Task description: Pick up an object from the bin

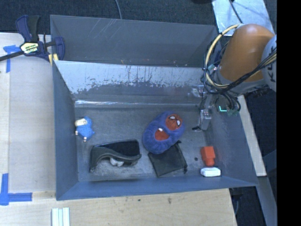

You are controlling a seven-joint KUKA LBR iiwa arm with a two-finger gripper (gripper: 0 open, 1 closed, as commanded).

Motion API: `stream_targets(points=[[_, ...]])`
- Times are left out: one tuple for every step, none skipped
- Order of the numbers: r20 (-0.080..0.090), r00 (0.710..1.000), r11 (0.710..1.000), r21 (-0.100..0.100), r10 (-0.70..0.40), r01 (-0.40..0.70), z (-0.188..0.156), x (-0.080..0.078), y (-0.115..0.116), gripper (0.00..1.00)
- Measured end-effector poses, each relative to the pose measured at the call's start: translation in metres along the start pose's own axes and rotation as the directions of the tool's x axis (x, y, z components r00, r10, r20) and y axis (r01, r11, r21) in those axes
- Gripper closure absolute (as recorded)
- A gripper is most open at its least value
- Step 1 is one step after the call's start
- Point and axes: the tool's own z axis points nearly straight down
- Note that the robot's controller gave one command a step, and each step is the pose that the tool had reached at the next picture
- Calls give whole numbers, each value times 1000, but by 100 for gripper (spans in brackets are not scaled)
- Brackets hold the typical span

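My gripper (203,124) hangs over the bin's right side, just above the floor and near the right wall. A blue plush slipper with red Spider-Man faces (162,132) lies a little to its left, apart from it. In front of the gripper lies a small orange block (208,154), and a white oblong piece (210,172) rests just in front of that. A flat black square pouch (168,162) is tucked against the slipper's front edge.
A black curved shoe-like thing (115,155) lies at the front left. A small blue and white toy figure (84,128) stands near the left wall. Bare floor runs along the back wall and between gripper and slipper.
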Motion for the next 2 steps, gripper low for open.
stream_targets(points=[[9, 998, 998, 4, -58, 58, 81, 11, 53, 0], [21, 998, 998, 4, -56, 56, 73, 6, 52, 100]])
